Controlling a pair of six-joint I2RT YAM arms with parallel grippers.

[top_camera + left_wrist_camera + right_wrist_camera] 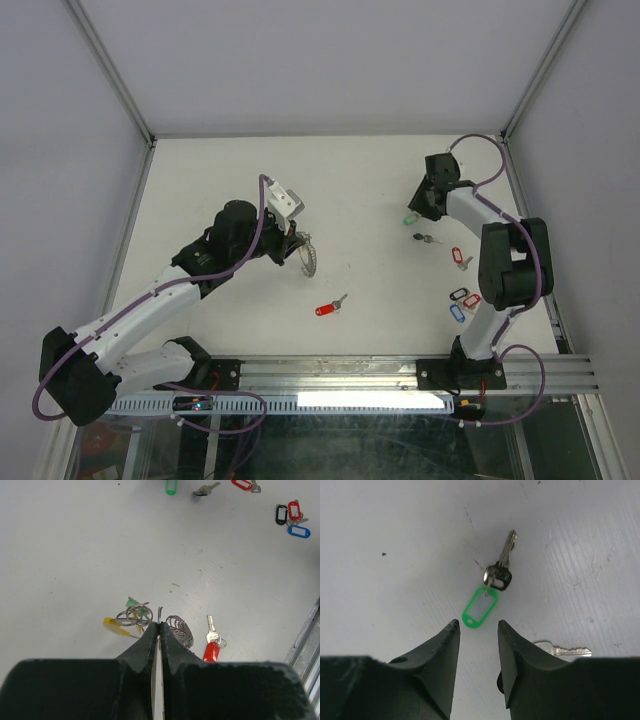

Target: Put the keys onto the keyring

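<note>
1. Left claw [159, 626] is clamped fully shut on the wire of the keyring [179, 629], gripping the coiled loop at its very tips. A green tag [133, 602] and a yellow tag [113, 625] cluster against the loop's left side.
2. Right claw [478, 625] stands partly open and holds nothing. Its tips straddle the near end of the green-tagged key [481, 607], which lies flat on the white worktop [395, 540].
3. Mid-worktop, a red-tagged key [330, 307] lies alone, near the keyring and on the side towards the arm bases.
4. Beside the right arm lie more keys: a dark-headed key [425, 238], a second red tag [462, 258], and a tight cluster of black, red and blue tags [462, 302].
</note>
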